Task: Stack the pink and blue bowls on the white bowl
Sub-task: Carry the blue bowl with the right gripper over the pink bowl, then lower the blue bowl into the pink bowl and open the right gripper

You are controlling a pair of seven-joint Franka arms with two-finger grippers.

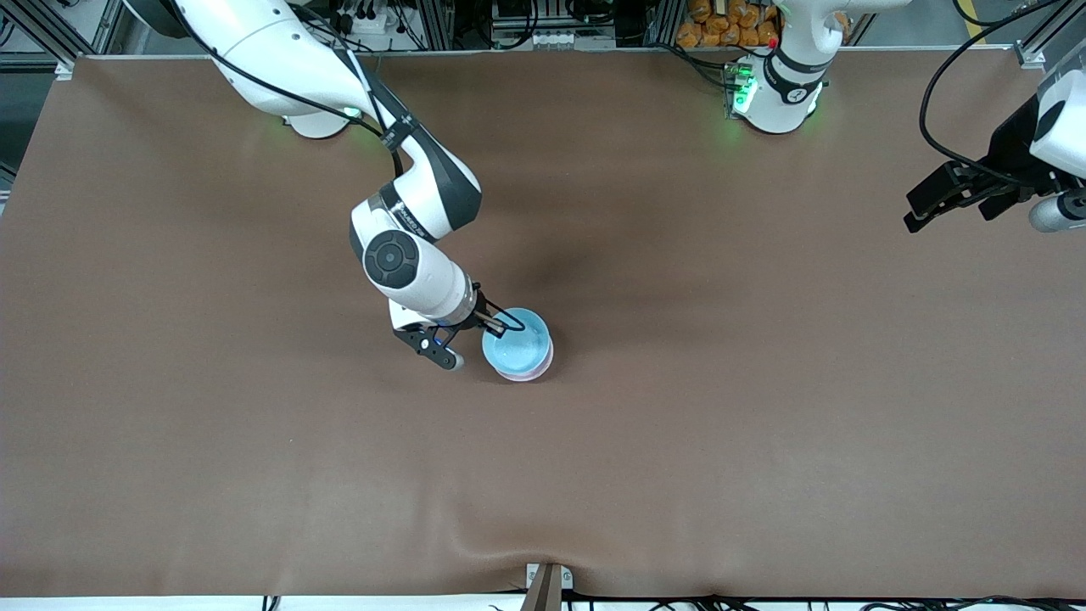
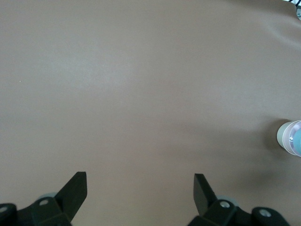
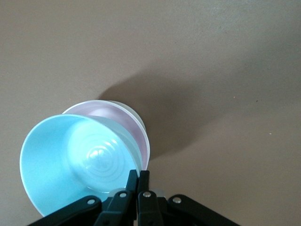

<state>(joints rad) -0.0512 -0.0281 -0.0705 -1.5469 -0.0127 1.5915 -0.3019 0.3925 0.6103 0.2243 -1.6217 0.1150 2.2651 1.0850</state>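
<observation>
The light blue bowl (image 1: 514,344) (image 3: 80,155) is held just above the pale pink bowl (image 1: 544,363) (image 3: 113,113), near the middle of the table. The pink bowl is nested in the white bowl (image 3: 137,116), of which only a thin edge shows. My right gripper (image 1: 501,322) (image 3: 138,175) is shut on the blue bowl's rim. My left gripper (image 1: 942,202) (image 2: 140,188) is open and empty, up over the left arm's end of the table, where the arm waits. The stack shows small at the edge of the left wrist view (image 2: 290,137).
A brown cloth (image 1: 679,424) covers the whole table. A metal bracket (image 1: 547,584) sits at the table's front edge. The left arm's base (image 1: 776,93) stands at the back, with orange items (image 1: 721,25) past the table's back edge.
</observation>
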